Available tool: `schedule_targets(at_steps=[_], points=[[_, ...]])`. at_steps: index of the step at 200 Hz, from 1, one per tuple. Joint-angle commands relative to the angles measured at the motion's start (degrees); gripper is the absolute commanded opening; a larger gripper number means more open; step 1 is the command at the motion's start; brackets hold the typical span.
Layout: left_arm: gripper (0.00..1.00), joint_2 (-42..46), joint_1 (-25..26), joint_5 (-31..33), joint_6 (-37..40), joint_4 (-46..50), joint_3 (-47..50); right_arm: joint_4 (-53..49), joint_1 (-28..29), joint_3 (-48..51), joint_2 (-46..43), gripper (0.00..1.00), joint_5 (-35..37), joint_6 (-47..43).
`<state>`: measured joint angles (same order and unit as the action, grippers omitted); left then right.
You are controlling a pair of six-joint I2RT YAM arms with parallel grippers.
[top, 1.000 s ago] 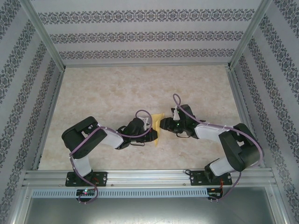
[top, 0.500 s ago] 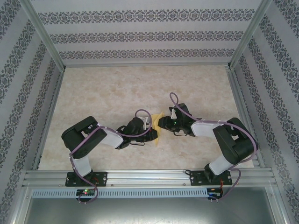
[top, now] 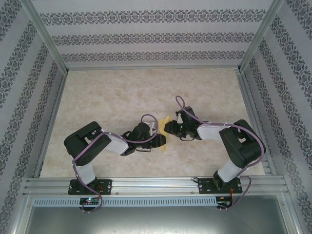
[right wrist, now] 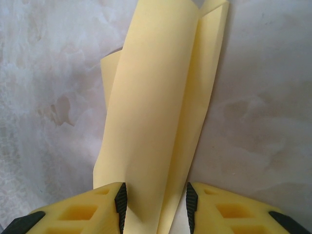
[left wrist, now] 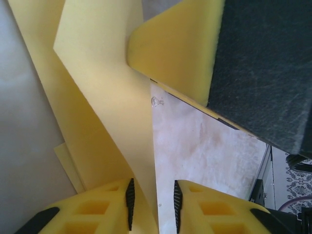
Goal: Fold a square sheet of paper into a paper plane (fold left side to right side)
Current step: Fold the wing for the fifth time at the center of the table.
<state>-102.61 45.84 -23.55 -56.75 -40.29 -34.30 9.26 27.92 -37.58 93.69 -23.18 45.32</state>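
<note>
The yellow-orange sheet of paper, folded lengthwise into a narrow, partly raised shape, lies at the table's centre between both arms. In the left wrist view the paper rises in a flap, and its lower edge runs between the pads of my left gripper, which stands open with a gap on the right side. My right gripper is open around the paper; the left pad touches it and the right pad stands clear. From above, the left gripper and right gripper nearly meet over the paper.
The right gripper's yellow finger and dark body hang close over the paper in the left wrist view. An aluminium rail borders the near edge. Patterned walls close the back and sides.
The left gripper has opened from shut, letting go of the paper's edge. The right arm has moved left over the paper's far end, its jaws slightly narrower.
</note>
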Motion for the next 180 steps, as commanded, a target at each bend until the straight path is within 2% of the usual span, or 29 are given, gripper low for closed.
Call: schedule_targets(at_steps=[1,37,57,96,142,180], points=[[0.37,3.85,-1.78,0.52,1.59,2.44,0.38,-0.74,0.83,-0.69,2.46,0.39,1.03,0.34],[0.47,8.98,-4.53,0.82,1.81,4.16,3.17,-1.17,0.82,-0.91,2.55,0.39,1.12,0.03],[0.50,10.74,-6.30,0.78,2.82,8.25,2.45,-1.35,0.86,-1.00,2.48,0.39,1.08,-0.06],[0.48,7.97,-8.56,-1.94,2.96,10.19,-1.19,-1.79,0.91,-1.09,2.22,0.39,1.16,-0.30],[0.42,2.43,-8.57,-5.29,1.80,7.73,-4.76,-1.94,0.99,-1.09,2.13,0.39,0.95,-0.47],[0.41,0.58,-8.58,-5.47,0.85,7.46,-5.59,-1.96,0.99,-1.08,2.02,0.39,0.98,-0.55]])
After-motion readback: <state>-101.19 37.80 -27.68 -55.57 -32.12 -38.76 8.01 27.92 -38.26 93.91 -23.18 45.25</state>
